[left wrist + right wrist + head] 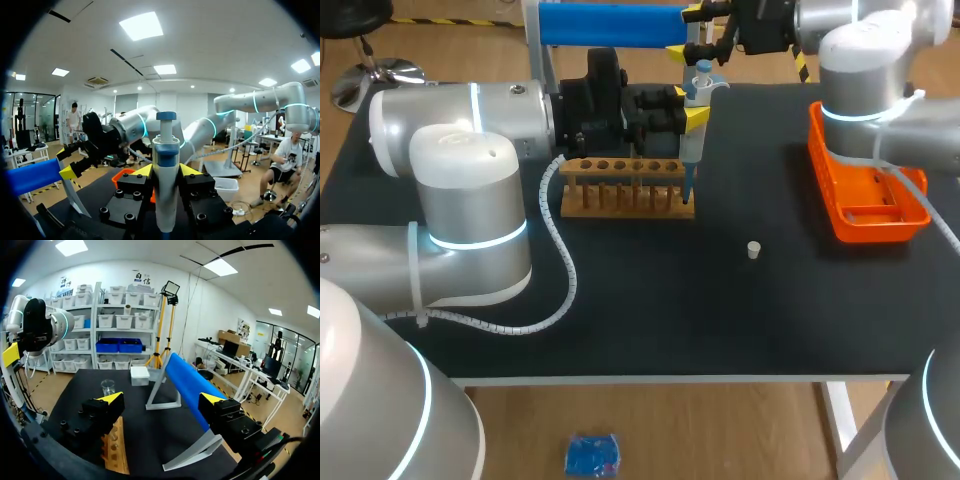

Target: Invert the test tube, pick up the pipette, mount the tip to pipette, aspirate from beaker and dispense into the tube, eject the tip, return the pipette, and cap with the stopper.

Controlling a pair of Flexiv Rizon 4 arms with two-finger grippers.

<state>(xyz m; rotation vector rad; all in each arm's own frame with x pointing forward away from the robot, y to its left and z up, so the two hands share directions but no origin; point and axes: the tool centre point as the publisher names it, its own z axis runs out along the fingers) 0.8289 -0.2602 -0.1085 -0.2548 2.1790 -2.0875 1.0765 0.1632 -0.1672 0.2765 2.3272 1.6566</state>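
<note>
The left gripper (166, 171) is clenched on the pipette (692, 140), its two yellow-tipped fingers pressing the white barrel from both sides just below the blue plunger. The pipette hangs upright with its long axis vertical. Its narrow lower end hangs in the air, above and in front of the right end of the wooden rack (620, 190), not in any hole. The views do not show whether a test tube stands in the last hole.

The coming move probably turns on this alignment. The rack lies lower down, just beyond the pipette, so any travel down should run along the pipette's own axis, and a sideways drift could then knock the rack.

The right gripper (161, 398) is released, with its fingers spread wide and nothing between them. It hovers at the far side of the table (650, 310), beside the blue stand (187, 382).

The beaker (107, 386) stands on the left part of the table, well apart from the rack. The stopper (753, 250) sits upright on the mat, to the near right of the rack. It lies between the rack and the orange tray (840, 215), and neither gripper touches it.
</note>
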